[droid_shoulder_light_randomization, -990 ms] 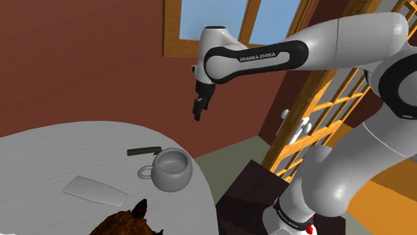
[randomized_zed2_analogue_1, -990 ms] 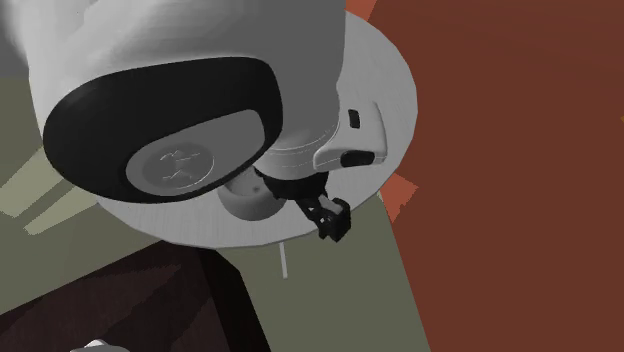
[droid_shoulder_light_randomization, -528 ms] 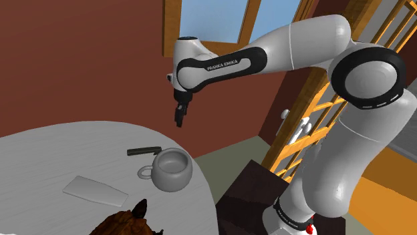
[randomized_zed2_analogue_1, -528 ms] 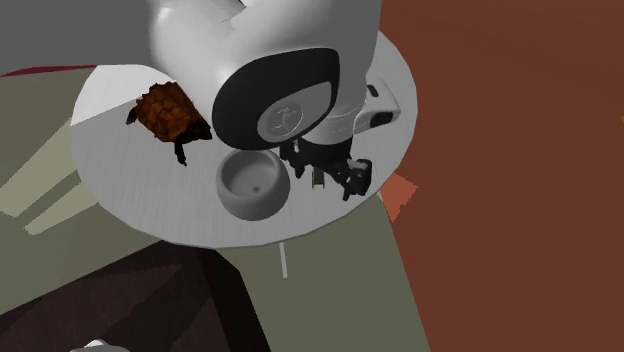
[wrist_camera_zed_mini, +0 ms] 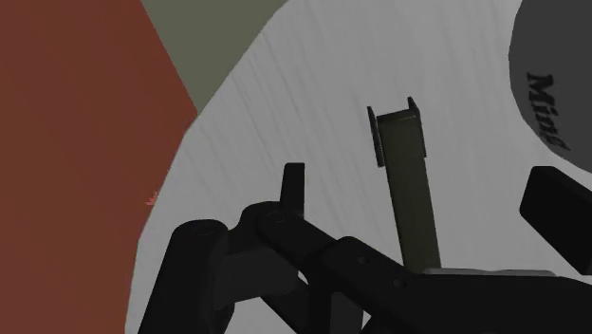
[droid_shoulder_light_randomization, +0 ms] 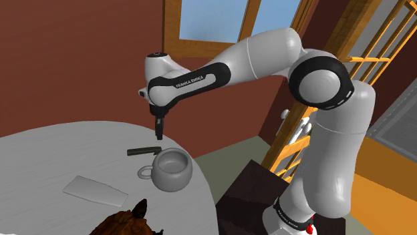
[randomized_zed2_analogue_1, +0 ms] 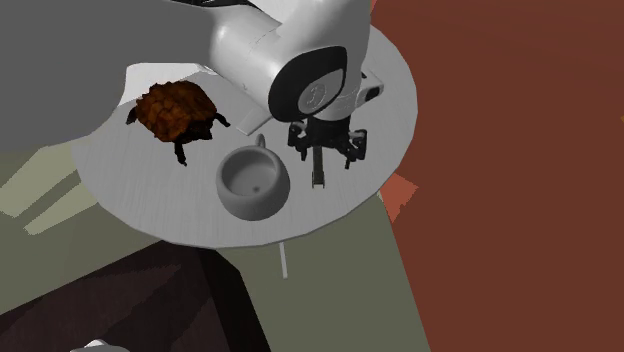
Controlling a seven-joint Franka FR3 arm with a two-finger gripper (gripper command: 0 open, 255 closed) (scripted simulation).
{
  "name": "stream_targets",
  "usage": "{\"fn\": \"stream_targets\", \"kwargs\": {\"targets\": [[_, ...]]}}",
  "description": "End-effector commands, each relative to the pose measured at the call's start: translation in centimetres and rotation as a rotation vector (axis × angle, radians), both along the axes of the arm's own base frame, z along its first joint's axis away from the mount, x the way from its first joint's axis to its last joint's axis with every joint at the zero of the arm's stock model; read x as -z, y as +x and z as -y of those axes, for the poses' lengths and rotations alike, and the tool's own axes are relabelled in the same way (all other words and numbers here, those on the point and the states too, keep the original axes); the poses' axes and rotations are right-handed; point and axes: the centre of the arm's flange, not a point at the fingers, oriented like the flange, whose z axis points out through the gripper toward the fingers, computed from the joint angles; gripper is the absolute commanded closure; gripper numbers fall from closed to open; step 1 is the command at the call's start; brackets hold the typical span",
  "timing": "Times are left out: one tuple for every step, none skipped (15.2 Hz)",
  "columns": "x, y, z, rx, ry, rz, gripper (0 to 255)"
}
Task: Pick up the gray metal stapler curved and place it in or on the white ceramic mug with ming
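Mug [droid_shoulder_light_randomization: 169,169] stands upright on the bench [droid_shoulder_light_randomization: 40,153], bare inside, with "Ming" lettering on its wall. Stapler [droid_shoulder_light_randomization: 144,151] is dark grey and lies flat just beside the mug on its far side in the shoulder view. There's a small gap between them, and it's close to the bench's rim. Turtle figure [randomized_zed2_analogue_1: 175,110] and a flat white sheet [droid_shoulder_light_randomization: 95,190] sit nearer, well apart from it. My gripper [droid_shoulder_light_randomization: 158,131] hangs above the stapler, fingers spread wide to either side of it, touching nothing.
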Motion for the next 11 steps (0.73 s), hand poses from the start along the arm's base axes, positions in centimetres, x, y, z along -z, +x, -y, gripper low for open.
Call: {"fn": "stream_targets", "kwargs": {"targets": [[1.4, 0.7, -1.7, -0.07, 0.001, -0.008, 0], [2.1, 1.1, -2.8, -0.104, 0.001, -0.011, 0], [2.9, 1.5, -3.8, -0.138, 0.002, -0.015, 0], [3.6, 1.9, -4.8, -0.172, 0.002, -0.018, 0], [4.4, 2.2, -5.9, -0.206, 0.003, -0.022, 0], [5.1, 2.5, -7.0, -0.24, 0.003, -0.025, 0], [5.4, 2.6, -7.4, -0.252, 0.003, -0.026, 0], [6.0, 2.5, -7.3, -0.252, 0.003, -0.026, 0], [6.5, 2.5, -7.3, -0.252, 0.003, -0.026, 0], [7.0, 2.5, -7.3, -0.252, 0.003, -0.026, 0], [7.5, 2.5, -7.3, -0.252, 0.003, -0.026, 0]]}}
